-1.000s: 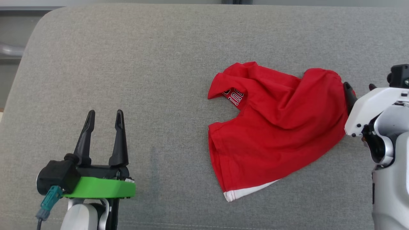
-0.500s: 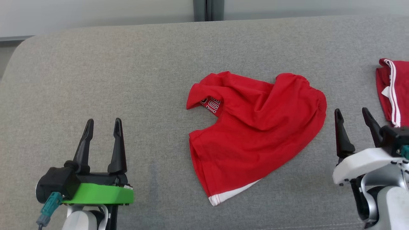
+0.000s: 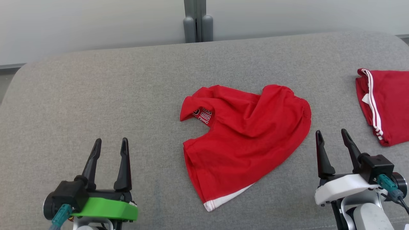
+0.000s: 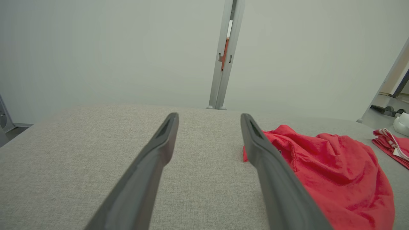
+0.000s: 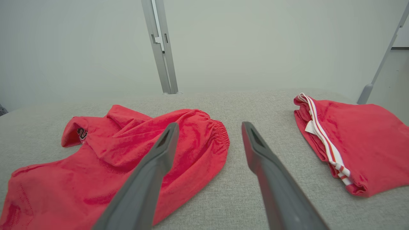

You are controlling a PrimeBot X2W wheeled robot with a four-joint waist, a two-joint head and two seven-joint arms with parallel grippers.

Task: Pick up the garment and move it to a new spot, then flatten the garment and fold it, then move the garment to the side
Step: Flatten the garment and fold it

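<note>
A crumpled red garment (image 3: 246,140) with a white hem and printed lettering lies in the middle of the grey padded surface (image 3: 127,95); it also appears as the garment (image 4: 332,172) at the right of the left wrist view and as the garment (image 5: 127,159) at the left of the right wrist view. My left gripper (image 3: 110,143) stands open at the lower left, well apart from the cloth. Just right of the garment's lower right edge, my right gripper (image 3: 331,134) is open with nothing held.
A second red garment (image 3: 385,105) with white stripes lies folded at the right edge, also seen as the folded garment (image 5: 345,140) in the right wrist view. A grey post (image 3: 196,22) and pale wall stand behind the surface. Bare surface stretches left of the crumpled garment.
The right gripper has let go of the garment's right edge and drawn back to the lower right, open. The head camera tilted up, bringing the wall and folded garment into view.
</note>
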